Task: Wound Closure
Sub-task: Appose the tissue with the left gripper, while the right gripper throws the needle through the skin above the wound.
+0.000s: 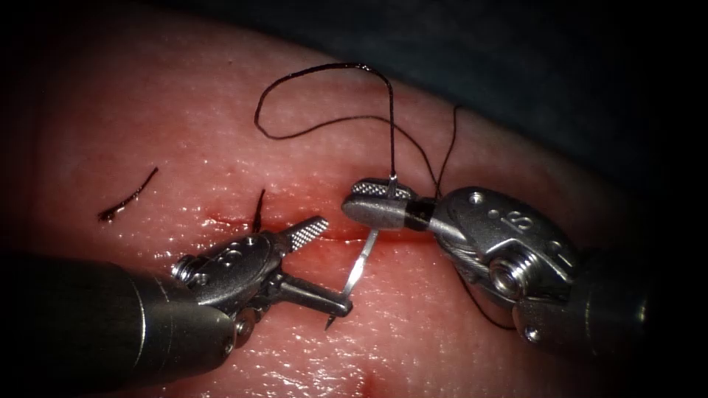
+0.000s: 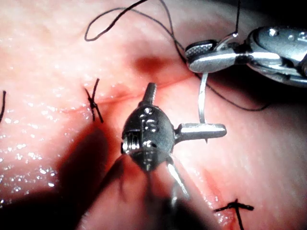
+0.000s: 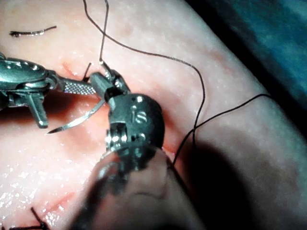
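Observation:
My right tool (image 1: 355, 202) comes in from the right and is shut on the curved needle (image 1: 359, 270) near its tail. The needle arcs down over the cut (image 1: 221, 220), free of the tissue (image 1: 184, 110), and its tip crosses the lower jaw of my left tool (image 1: 338, 262). The left tool's jaws stand wide open and hold nothing. Black thread (image 1: 324, 68) rises from the needle's tail and loops over the far tissue. The left wrist view shows the open left tool (image 2: 188, 108), the needle (image 2: 201, 100) and the right tool (image 2: 211, 55). The right wrist view shows the right tool (image 3: 106, 82) and the needle (image 3: 79, 120).
A tied stitch with short cut ends (image 1: 258, 210) sits on the cut left of the tools. A loose cut piece of thread (image 1: 129, 195) lies on the tissue at far left. Red fluid (image 1: 328, 247) wets the cut. Another stitch (image 2: 235, 207) lies nearer the camera.

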Tool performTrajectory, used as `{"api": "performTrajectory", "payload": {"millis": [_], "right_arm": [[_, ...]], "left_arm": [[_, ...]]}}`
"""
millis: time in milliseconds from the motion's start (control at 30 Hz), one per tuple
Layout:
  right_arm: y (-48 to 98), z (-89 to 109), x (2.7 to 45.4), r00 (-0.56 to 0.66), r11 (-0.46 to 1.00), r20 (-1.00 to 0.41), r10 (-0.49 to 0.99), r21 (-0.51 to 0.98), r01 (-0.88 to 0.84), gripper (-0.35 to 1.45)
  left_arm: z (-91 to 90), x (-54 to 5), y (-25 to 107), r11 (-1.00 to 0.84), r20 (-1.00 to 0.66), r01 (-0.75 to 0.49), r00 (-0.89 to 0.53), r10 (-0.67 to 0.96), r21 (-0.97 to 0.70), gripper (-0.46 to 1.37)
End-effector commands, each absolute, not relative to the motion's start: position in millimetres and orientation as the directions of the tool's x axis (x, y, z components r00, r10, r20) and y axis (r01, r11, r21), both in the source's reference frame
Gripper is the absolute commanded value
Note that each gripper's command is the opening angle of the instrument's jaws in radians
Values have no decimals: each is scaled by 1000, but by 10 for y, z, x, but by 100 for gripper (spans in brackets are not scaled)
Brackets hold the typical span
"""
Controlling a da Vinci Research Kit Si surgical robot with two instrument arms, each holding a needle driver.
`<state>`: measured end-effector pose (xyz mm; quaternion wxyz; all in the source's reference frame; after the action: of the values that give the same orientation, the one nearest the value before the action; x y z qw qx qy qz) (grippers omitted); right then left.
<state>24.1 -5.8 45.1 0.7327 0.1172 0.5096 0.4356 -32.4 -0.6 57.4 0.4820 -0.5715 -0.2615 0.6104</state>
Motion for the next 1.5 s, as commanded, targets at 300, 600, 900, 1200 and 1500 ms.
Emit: {"api": "performTrajectory", "payload": {"millis": [300,600,900,1200,1500], "right_arm": [[-57,450,237,138,639,-678,722,578,-508,-35],[-57,451,231,232,725,-723,651,502,-472,-35],[-57,450,230,240,736,-731,639,491,-466,-35],[-55,445,229,236,748,-747,621,476,-462,-35],[-50,436,229,254,830,-831,494,364,-424,-35]], "left_arm": [[573,-313,-7,-594,-559,-321,-201,804,-738,104],[567,-296,-3,-658,-584,-283,-306,752,-698,103],[569,-292,0,-701,-560,-313,-435,705,-640,-32],[580,-292,3,-782,-590,-343,-518,619,-520,-35],[588,-295,4,-824,-605,-394,-559,567,-408,-35]]}}
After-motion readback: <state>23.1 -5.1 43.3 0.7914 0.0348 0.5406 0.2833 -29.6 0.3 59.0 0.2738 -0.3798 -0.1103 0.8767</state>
